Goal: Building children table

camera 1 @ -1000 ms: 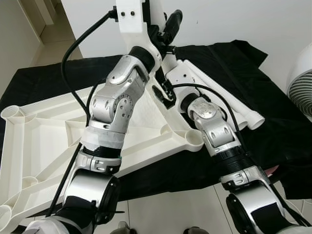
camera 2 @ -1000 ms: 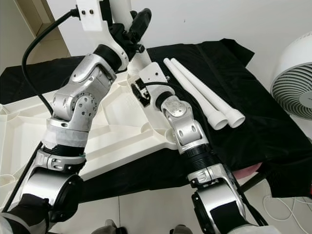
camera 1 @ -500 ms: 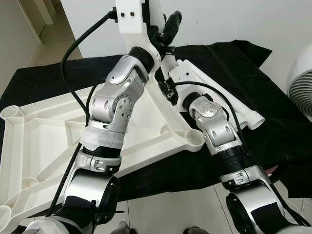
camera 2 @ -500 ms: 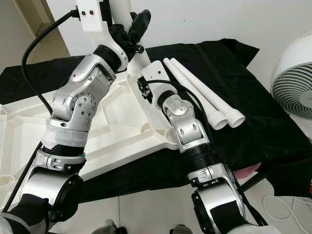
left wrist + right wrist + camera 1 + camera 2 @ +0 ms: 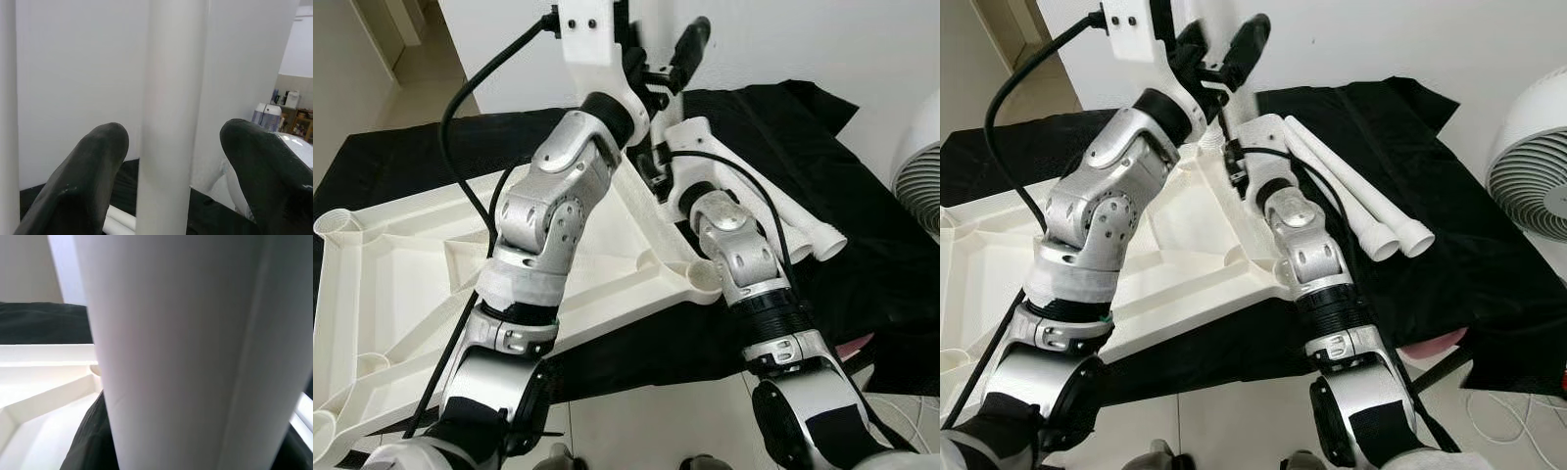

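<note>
On a black cloth point(image 5: 862, 196) spread over a table, in the left eye view, a large white plastic children's table top point(image 5: 401, 284) lies upside down, its ribbed underside and round corner sockets facing up. Both silver arms reach to its far corner. The left gripper point(image 5: 651, 44) is raised high there, one black finger point(image 5: 690, 44) slanting upward. Two loose white plastic tube legs point(image 5: 803, 220) lie side by side on the cloth just beside the right arm.

From the right eye view, the right gripper point(image 5: 1234, 162) sits low at the same far corner, beneath the left gripper; whether its fingers are clenched cannot be told here. A white round fan point(image 5: 1533, 162) stands at the right edge.

Through the left wrist view, an upright white plastic tube leg point(image 5: 168, 117) stands between the two black fingers point(image 5: 83, 186), which are spread apart with gaps on both sides, not touching it.

Up close in the right wrist view, the same white leg sits very near the camera, a dark finger just beside its base, and the white table top behind.
</note>
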You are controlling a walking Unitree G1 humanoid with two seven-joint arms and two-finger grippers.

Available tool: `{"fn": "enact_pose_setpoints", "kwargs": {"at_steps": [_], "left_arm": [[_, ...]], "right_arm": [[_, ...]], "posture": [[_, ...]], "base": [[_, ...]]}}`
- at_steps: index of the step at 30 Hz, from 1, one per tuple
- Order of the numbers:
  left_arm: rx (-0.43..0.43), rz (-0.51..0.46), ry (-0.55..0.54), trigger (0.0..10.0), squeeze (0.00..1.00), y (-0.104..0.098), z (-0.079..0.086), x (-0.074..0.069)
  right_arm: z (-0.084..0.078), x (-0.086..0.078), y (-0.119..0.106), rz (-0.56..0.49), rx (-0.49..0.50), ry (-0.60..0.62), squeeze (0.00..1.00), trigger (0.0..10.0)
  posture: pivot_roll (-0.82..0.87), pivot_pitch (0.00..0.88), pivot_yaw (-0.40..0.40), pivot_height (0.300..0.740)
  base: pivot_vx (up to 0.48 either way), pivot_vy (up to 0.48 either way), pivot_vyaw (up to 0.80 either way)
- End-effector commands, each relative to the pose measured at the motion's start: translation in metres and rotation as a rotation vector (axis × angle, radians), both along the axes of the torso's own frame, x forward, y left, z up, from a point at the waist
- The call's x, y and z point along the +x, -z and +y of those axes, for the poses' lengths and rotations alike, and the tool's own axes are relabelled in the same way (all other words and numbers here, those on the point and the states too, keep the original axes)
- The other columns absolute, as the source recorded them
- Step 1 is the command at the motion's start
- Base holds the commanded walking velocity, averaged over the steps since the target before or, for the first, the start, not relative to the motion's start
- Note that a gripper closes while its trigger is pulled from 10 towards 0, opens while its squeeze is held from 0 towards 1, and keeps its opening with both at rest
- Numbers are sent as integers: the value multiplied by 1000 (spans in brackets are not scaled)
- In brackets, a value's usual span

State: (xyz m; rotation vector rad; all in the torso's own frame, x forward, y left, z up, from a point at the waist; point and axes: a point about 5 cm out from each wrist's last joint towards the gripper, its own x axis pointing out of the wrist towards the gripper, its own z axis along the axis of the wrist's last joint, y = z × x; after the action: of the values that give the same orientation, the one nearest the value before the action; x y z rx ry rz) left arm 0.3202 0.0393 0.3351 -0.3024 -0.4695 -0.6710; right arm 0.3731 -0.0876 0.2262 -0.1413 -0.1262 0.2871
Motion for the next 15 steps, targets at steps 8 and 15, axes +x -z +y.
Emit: {"fn": "enact_pose_setpoints", "kwargs": {"at_steps": [8, 15], "left_arm": [[49, -12, 15, 10000, 0, 6, 5, -3], [80, 85, -97, 10000, 0, 29, 21, 6]], "right_arm": [[-9, 4, -2, 18, 123, 66, 0, 10000], [-24, 1, 7, 47, 215, 110, 0, 10000]], "posture": [[-61, 23, 70, 740], [-59, 16, 67, 740]], "base": [[0, 0, 0], [0, 0, 0]]}}
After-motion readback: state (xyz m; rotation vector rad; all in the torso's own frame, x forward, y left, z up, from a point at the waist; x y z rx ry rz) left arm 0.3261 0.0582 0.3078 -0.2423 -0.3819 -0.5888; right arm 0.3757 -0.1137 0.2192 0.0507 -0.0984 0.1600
